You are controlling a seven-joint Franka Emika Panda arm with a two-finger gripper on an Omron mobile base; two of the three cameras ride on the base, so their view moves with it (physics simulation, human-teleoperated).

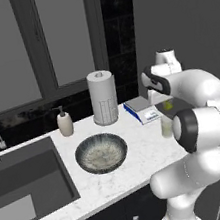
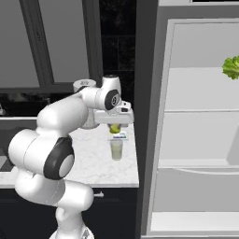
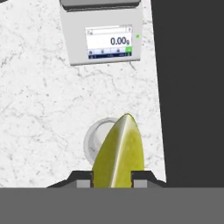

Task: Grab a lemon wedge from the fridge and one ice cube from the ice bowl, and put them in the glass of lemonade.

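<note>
One lemon wedge (image 3: 119, 153) held above the glass of lemonade (image 2: 116, 149).
Gripper (image 3: 112, 178) jaws are nearly closed, pinching the wedge between both fingertips; the glass stands directly below on the marble counter (image 1: 136, 166), near its right edge beside the open fridge (image 2: 196, 140). Ice bowl (image 1: 101, 153) sits left of the glass, near the paper towel roll (image 1: 103, 97); a digital scale (image 3: 103, 37) lies behind the glass.

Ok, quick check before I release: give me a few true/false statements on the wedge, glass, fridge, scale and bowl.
1. The gripper holds the lemon wedge. True.
2. The wedge hangs above the glass. True.
3. The fridge door is shut. False: it stands open, white shelves showing.
4. The glass sits inside the ice bowl. False: it stands apart on the counter, nearer the fridge.
5. The scale has the glass on it. False: the glass stands beside it.
</note>
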